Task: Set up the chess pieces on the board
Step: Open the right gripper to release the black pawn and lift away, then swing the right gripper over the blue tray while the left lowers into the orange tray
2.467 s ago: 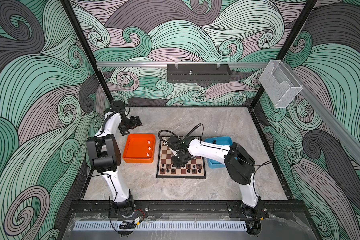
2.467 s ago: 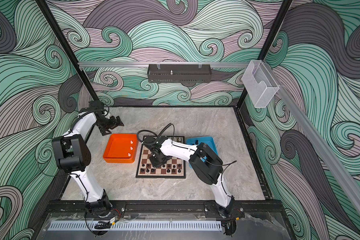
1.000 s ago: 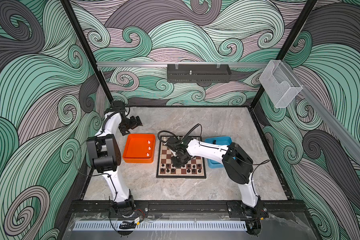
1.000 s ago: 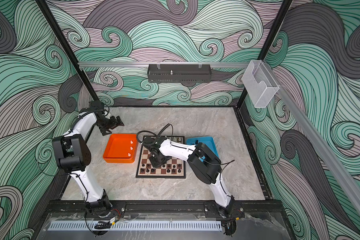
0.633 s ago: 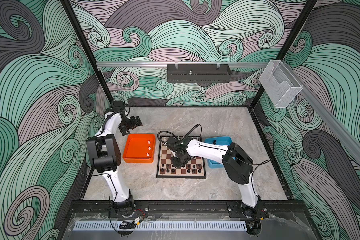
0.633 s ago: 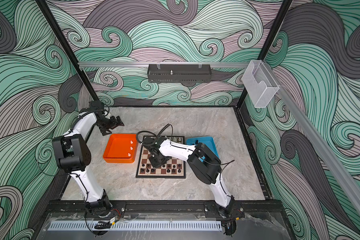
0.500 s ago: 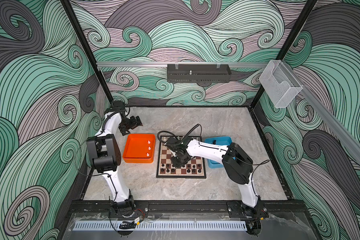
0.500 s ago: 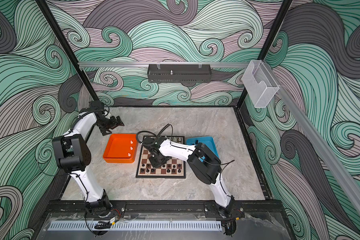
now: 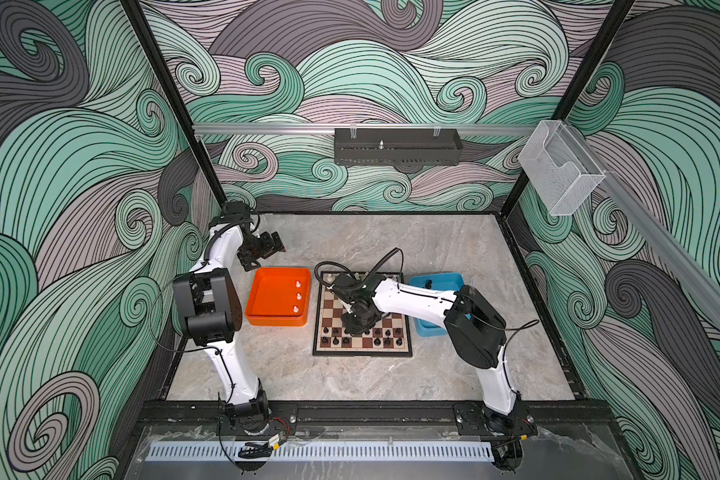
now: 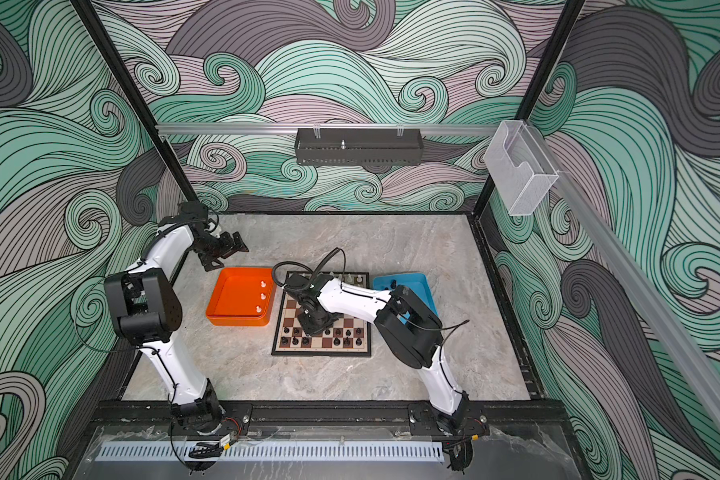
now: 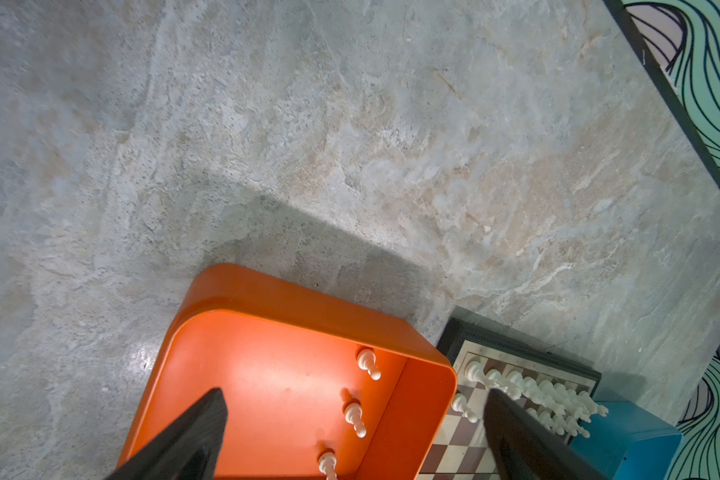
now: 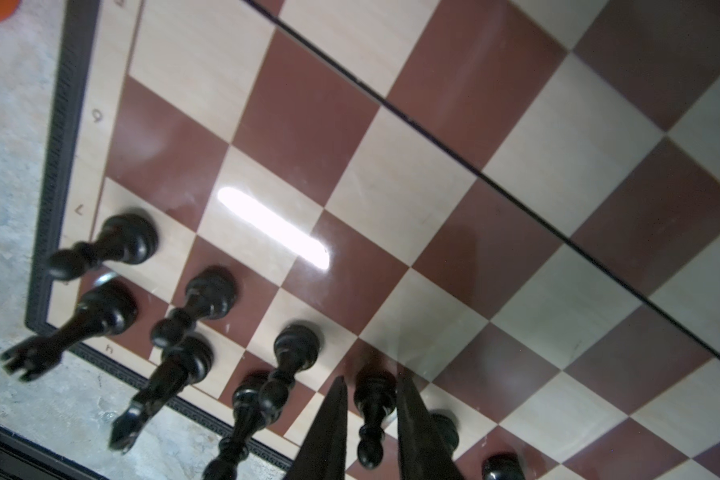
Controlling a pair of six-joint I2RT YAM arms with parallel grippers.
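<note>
- Little has moved since the earlier frames: the right hand (image 12: 371,380) stays low over the board (image 9: 329,306), and the left hand (image 9: 262,249) keeps its parked place above the worktop (image 9: 391,241).
- Right hand: narrowly parted around a black pawn (image 12: 374,411), which stands upright on its square directly between the fingers. A thin sliver of board shows on each side, so the pawn looks let go rather than gripped.
- Left hand: spread wide and empty, with the orange tray (image 11: 292,299) just below it, and three white pawns (image 11: 352,415) wait inside.
- Other black pieces (image 12: 296,353) stand just beside the right hand on both sides. White pieces (image 11: 533,390) line the board edge well beyond it.
- Risk: the fingers sit so near the pawn that a slanted lift could drag or tip it, and a fall would likely knock its close neighbours.
- Risk: swinging out sideways instead of straight up would sweep a finger through the adjoining pawns.
- Risk: a dark piece (image 9: 429,284) seems left in the blue tray (image 9: 433,330) behind the right hand. Reaching back for it carries the forearm and cable over the white row.
</note>
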